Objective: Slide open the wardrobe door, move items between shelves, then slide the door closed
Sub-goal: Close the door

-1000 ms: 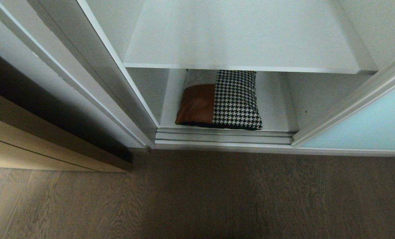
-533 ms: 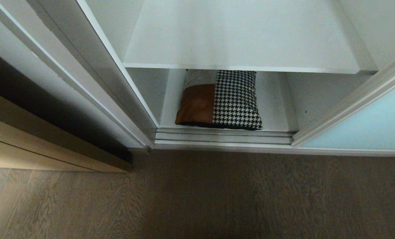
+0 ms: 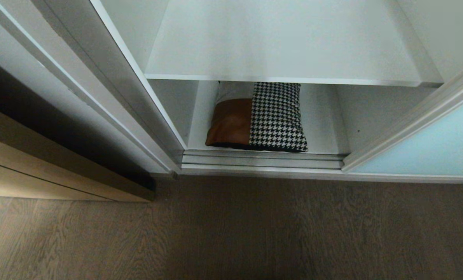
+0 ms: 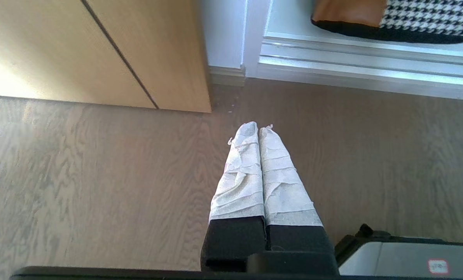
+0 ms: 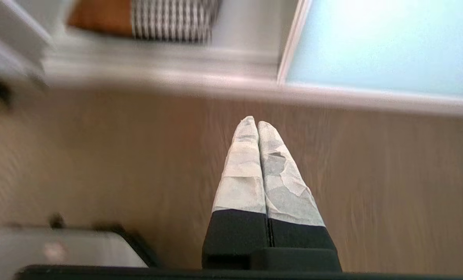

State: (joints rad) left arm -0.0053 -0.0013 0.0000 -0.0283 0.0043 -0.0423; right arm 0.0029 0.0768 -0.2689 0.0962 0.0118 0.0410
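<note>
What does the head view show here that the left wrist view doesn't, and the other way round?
Only the head view: the bare upper shelf, the pale aqua sliding door pushed to the right, and the whole cushion on the bottom shelf. Only the left wrist view: the left gripper, fingers shut, above the floor. Both: the cushion's front edge, the metal door track, the light-brown wooden door and the wood floor.

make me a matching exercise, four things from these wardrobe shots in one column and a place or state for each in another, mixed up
1. cushion
2. sliding wardrobe door
3. upper shelf
4. left claw

a. shut, over the wood floor
b. bare white board
c. slid to the right, opening uncovered
d. lying on the bottom shelf

Pairs: 1-d, 2-c, 3-b, 4-a
</note>
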